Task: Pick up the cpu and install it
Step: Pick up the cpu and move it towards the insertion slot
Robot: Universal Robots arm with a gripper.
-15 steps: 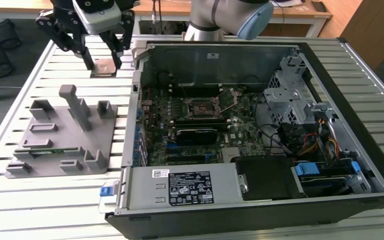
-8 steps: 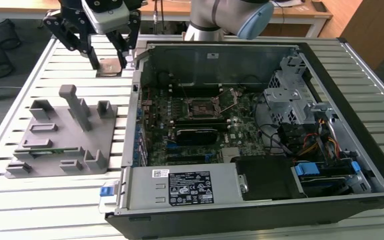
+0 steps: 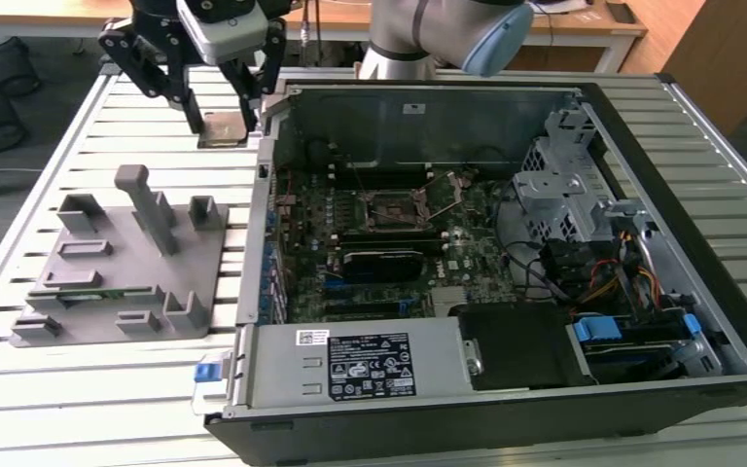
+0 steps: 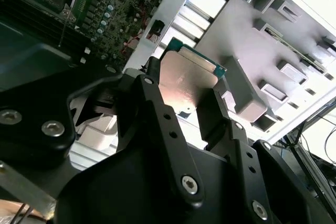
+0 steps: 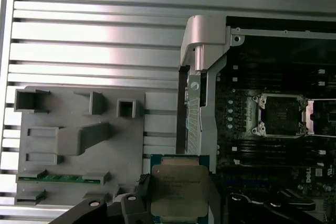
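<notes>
jaws: gripper (image 3: 225, 119) (image 4: 186, 94) (image 5: 178, 199) clenched on the cpu, one finger on each opposite edge
cpu: (image 3: 225, 129) (image 4: 187, 77) (image 5: 178, 187) held between the jaws over the slatted worktop (image 3: 114, 389), metal top up in the first wrist view
cpu position: just outside the PC case (image 3: 685, 292) wall, on the exterior view's left, near the grey fixture tray (image 3: 101, 282) (image 5: 79, 182)
cpu socket: (image 3: 387, 209) (image 5: 281, 115) on the motherboard inside the case, well apart from the cpu
</notes>
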